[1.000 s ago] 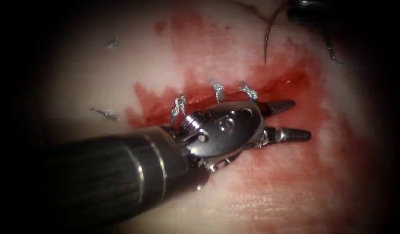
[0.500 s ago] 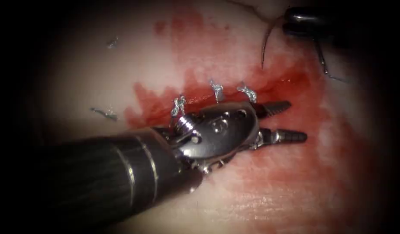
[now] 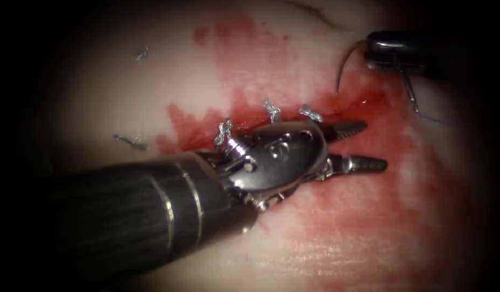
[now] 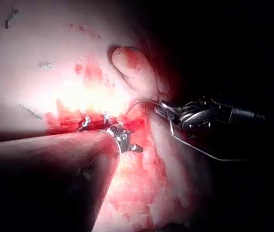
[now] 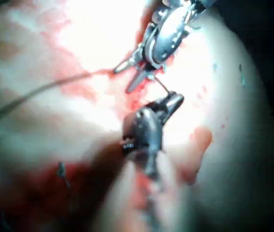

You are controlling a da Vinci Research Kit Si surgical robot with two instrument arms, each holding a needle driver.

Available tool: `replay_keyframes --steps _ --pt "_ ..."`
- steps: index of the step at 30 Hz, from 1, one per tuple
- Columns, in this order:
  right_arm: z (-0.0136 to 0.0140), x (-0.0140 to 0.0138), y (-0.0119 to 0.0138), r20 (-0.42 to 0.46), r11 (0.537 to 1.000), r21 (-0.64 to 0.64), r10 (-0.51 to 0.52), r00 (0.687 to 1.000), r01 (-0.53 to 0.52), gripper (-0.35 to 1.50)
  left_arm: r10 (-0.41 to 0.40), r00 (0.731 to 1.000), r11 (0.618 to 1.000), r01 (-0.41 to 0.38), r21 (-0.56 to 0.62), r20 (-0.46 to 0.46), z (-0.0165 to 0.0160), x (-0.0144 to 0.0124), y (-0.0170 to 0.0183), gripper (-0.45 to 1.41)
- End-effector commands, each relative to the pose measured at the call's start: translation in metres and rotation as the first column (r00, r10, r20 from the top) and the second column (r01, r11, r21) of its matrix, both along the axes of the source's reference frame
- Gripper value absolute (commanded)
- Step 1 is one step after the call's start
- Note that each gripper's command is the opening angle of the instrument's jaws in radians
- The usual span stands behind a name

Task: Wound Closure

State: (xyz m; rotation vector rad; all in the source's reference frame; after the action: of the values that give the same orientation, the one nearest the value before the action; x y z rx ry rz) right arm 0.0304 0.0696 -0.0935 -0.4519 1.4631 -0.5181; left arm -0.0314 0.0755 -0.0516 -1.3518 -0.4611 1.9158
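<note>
Endoscope view. The left needle driver (image 3: 358,146), a dark ribbed shaft ending in a polished steel wrist, enters from 8 o'clock and lies low across the tissue (image 3: 125,97). Its two short serrated jaws stand parted and hold nothing, one just over the cut (image 3: 347,105), the other on the wet surface toward 5 o'clock of it. The tissue is pale and glistening, stained by red fluid (image 3: 401,140) that spreads widest around the cut's right end. Three knotted stitches (image 3: 271,111) of pale braided thread cross the cut in a row beside the wrist; short cut ends of thread (image 3: 132,141) lie loose at 9 and 10 o'clock.

The right needle driver (image 3: 369,48), dark and smooth, reaches in from 2 o'clock with its jaws closed on the curved needle (image 3: 344,67) near the thread end. The thin steel arc hangs free above the tissue, its point directed down at the cut's right end, not in the tissue. Dark thread (image 3: 411,94) trails from the tool toward 4 o'clock.

Right wrist view. The closed jaws (image 5: 173,102) sit near the left tool's parted jaws (image 5: 129,77).
</note>
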Motion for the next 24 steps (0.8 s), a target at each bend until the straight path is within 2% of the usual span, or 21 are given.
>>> replay_keyframes --steps 1,10,24 --pt "0.0005 0.0011 0.0002 -0.005 1.0 0.002 -0.003 1.0 0.003 -0.35 0.004 1.0 1.0 -0.004 -0.004 -0.006 0.0008 -0.0006 0.0004 0.75" --pt "0.0007 0.0016 0.0003 0.011 1.0 0.027 -0.011 1.0 0.011 -0.35 0.032 0.998 0.999 -0.031 0.024 -0.049 0.0041 -0.0005 -0.0015 0.75" --pt "0.0011 0.0018 -0.0007 0.012 1.0 0.012 -0.019 1.0 0.019 -0.35 0.051 0.997 0.998 -0.049 0.045 -0.059 0.0053 0.0007 -0.0018 0.75"
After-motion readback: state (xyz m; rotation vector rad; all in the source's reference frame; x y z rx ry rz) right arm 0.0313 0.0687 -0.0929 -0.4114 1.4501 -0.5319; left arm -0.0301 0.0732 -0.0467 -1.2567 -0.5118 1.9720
